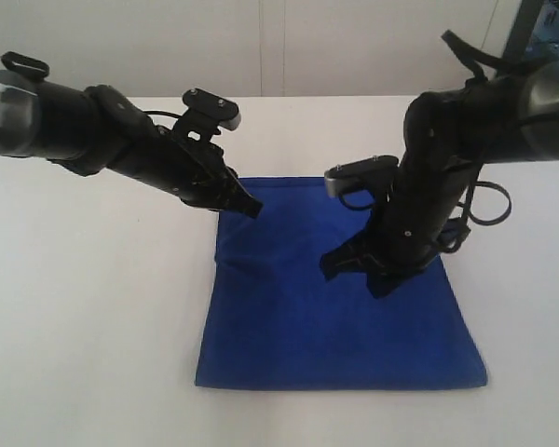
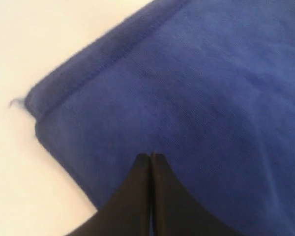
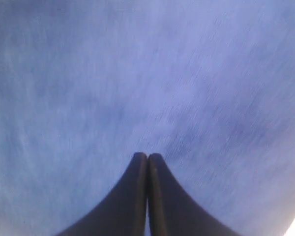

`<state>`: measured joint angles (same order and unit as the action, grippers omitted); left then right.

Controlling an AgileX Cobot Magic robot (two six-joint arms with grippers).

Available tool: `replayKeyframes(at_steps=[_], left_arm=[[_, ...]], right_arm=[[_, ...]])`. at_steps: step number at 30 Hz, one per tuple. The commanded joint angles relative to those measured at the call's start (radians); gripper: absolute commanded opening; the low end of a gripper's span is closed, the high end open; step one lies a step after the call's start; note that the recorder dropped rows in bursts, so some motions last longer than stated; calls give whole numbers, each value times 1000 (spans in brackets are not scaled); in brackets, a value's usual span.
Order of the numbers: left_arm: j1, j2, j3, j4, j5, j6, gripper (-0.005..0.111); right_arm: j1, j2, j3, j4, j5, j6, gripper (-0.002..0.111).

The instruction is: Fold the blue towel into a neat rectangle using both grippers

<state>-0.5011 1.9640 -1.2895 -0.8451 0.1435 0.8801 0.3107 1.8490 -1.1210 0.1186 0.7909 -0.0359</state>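
The left gripper (image 2: pixel 151 155) hangs over a corner of the blue towel (image 1: pixel 340 326), the right gripper (image 3: pixel 147 156) over its middle; both pincers pressed together, empty.

This looks like a robotics lab or test bench — a plain white table (image 1: pixel 84 307) against a pale panelled wall (image 1: pixel 354 47), with a left robot arm (image 1: pixel 121 144) and a right robot arm (image 1: pixel 429 186) reaching over it. A dark frame (image 1: pixel 526 28) stands at the far right corner — what it belongs to cannot be told.

Exterior view: raised, tilted down over table (image 1: pixel 65 326), medium distance. Left wrist view: close over blue towel (image 2: pixel 211 98) corner. Right wrist view: closer, towel mid-area. Shared: towel.
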Motion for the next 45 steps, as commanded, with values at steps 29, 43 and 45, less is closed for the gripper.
replayKeyframes(at_steps=[29,43,45], left_arm=[[12,152,-154,37,-16,16,0],[12,131,-154,73,3,13,0],[12,142,-154,73,3,13,0]], right_arm=[[158,-15,95,128,-135,-104,0],[310,-43,95,388,-393,-424,0],[322,-21,95,405,-427,-424,0]])
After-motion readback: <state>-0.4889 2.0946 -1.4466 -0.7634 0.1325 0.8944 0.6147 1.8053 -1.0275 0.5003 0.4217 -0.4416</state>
